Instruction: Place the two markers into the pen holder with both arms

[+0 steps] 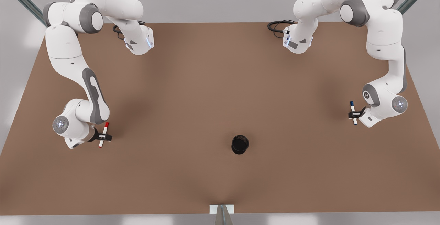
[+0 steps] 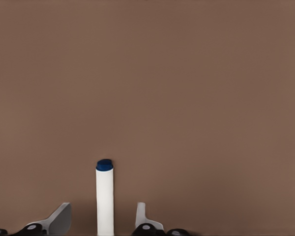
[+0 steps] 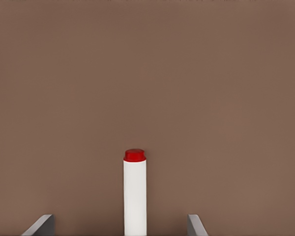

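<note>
My left claw [image 1: 356, 114] is open around the blue marker [image 1: 353, 112] at mid-barrel, out at the front view's right side of the brown table [image 1: 213, 91]; its wrist view shows the blue end [image 2: 104, 165] sticking out between my fingers [image 2: 59, 220]; my right claw [image 1: 103, 136] is open around the red marker [image 1: 103, 134] at the front view's left; red end [image 3: 134, 155] seen over bare table; the black cup [image 1: 240, 144] stands between both claws, nearer the front view's lower edge, well apart from each.
</note>
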You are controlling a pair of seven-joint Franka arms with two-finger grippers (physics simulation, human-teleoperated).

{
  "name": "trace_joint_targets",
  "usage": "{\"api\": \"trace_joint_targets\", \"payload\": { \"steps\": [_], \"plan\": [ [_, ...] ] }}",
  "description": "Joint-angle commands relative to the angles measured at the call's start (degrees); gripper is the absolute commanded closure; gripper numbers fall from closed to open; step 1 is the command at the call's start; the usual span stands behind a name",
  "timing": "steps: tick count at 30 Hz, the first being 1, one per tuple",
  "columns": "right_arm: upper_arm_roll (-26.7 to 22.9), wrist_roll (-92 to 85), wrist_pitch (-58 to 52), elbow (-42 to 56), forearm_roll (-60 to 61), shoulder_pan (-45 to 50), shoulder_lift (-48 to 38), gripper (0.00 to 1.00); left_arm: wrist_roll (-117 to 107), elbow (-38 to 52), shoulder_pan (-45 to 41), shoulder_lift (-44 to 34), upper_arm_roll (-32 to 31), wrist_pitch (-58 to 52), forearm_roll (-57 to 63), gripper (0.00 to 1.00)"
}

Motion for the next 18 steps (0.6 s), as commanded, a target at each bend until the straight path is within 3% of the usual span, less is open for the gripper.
{"api": "trace_joint_targets", "payload": {
  "steps": [1,5,12,18],
  "plan": [
    [0.0,-2.09,1.9,-0.12,0.53,-0.01,-0.02,0.0,3.05,0.02,-0.09,-0.09,0.01,-0.73,-0.11,0.35],
    [0.0,-2.17,1.37,-0.83,0.53,-0.54,-0.2,0.02,2.43,0.11,-0.1,0.0,0.01,-0.29,-0.19,0.44],
    [0.0,-2.7,1.29,-1.79,0.45,-0.54,-0.28,0.36,-2.23,-0.07,0.17,-0.09,0.01,-3.37,-0.28,0.43],
    [0.0,-2.79,0.85,-1.71,0.45,-0.54,-0.64,0.45,-3.28,-0.42,0.17,0.0,0.01,-3.19,-0.19,0.46]
  ]
}}
